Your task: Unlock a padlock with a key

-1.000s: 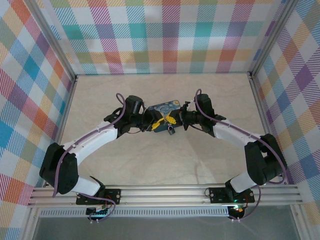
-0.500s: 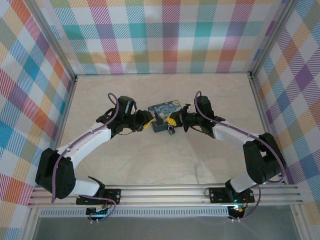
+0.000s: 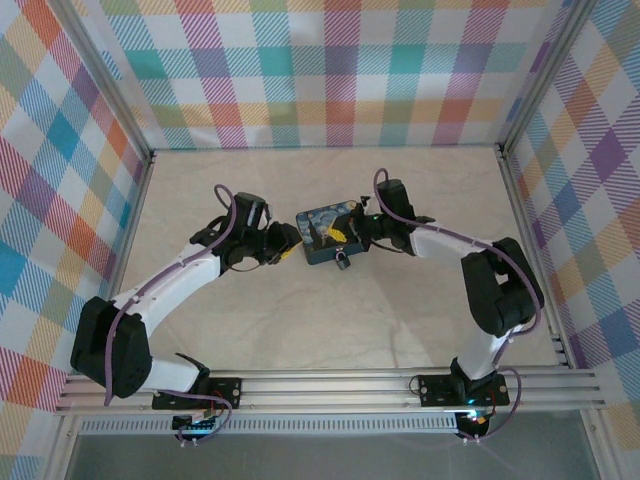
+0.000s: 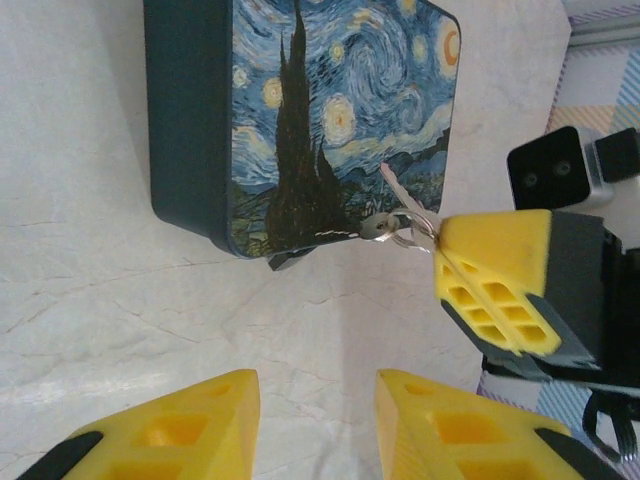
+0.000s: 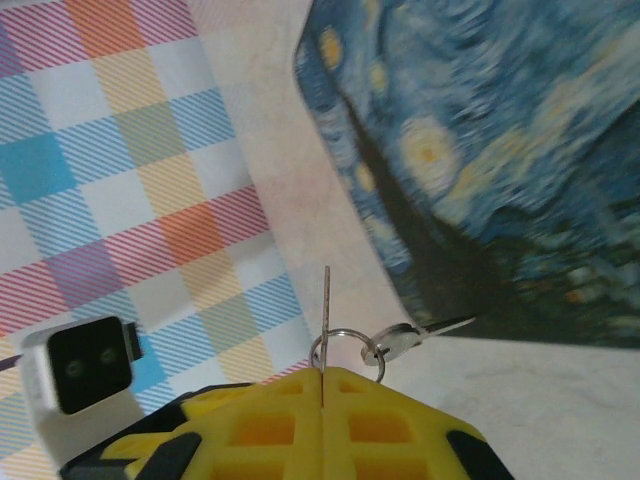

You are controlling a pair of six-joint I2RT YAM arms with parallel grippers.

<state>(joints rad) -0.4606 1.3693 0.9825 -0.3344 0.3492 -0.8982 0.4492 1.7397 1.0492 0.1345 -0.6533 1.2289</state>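
Observation:
The padlock (image 3: pixel 343 262), tiny and dark, hangs at the middle of the painted tin's near side. My right gripper (image 3: pixel 351 232) is over the tin's right side, shut on the key (image 5: pixel 327 305), whose thin blade stands edge-on out of the closed yellow fingers (image 5: pixel 385 420). A ring (image 5: pixel 345 348) with a second small key (image 5: pixel 400 342) hangs from it. My left gripper (image 3: pixel 286 252) is left of the tin, open, with bare table between its fingertips (image 4: pixel 215 400). In the left wrist view the right gripper's fingers (image 4: pixel 495 285) and hanging keys (image 4: pixel 382 228) show beside the tin (image 4: pixel 330 110).
The tin is a dark rectangular box with blue-and-yellow swirls in the middle of the pale table (image 3: pixel 300 320). Plaid walls (image 3: pixel 330 70) close in the back and both sides. A metal rail (image 3: pixel 330 385) runs along the near edge.
My left gripper has drawn back to the left, away from the tin. My right gripper has come down a little over the tin with the key.

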